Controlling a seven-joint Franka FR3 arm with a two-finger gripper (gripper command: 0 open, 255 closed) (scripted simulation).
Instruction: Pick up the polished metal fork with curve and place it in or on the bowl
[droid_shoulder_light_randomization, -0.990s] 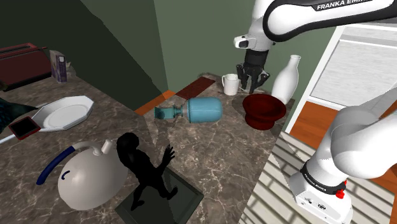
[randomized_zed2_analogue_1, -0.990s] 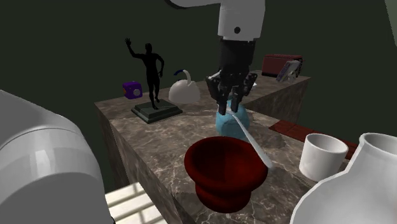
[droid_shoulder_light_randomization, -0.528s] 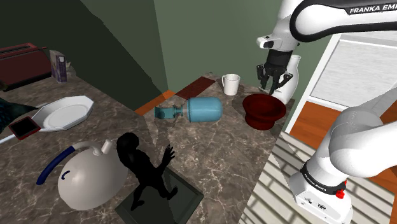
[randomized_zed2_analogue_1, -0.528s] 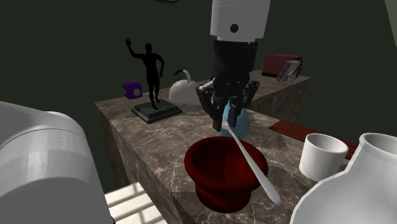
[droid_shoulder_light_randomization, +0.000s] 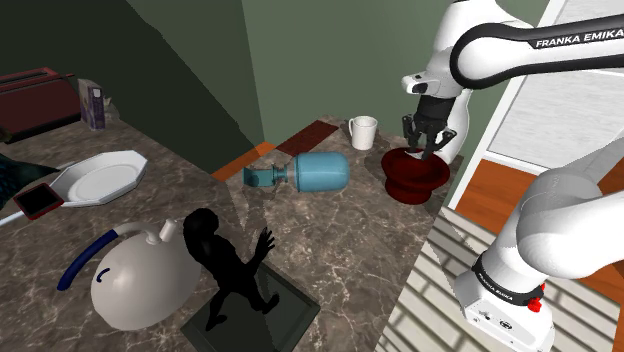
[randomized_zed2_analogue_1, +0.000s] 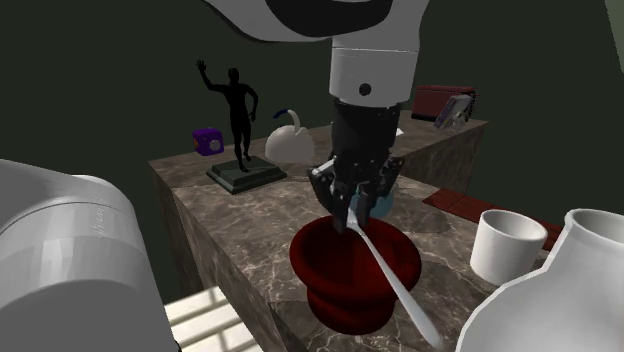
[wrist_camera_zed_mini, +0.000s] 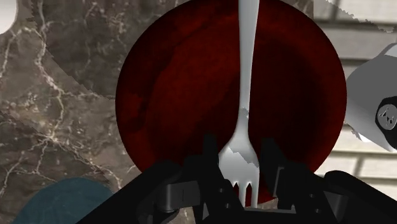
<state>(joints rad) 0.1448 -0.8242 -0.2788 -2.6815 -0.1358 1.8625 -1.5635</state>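
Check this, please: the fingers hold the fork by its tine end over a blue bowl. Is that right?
Only the colour is wrong: the bowl is dark red. The wrist view shows the fingers holding the fork by its tine end over it.

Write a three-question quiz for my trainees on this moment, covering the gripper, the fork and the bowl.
1. True or false: the all-black two-finger gripper is shut on the pale polished metal fork.
2. Which thing sits beneath the gripper? A. the dark red round bowl B. the white mug C. the teal bottle lying on its side
3. Fill in: the fingers clasp the fork at its ___ end, and the handle reaches out across the bowl.

Key: 1 true; 2 A; 3 tines.
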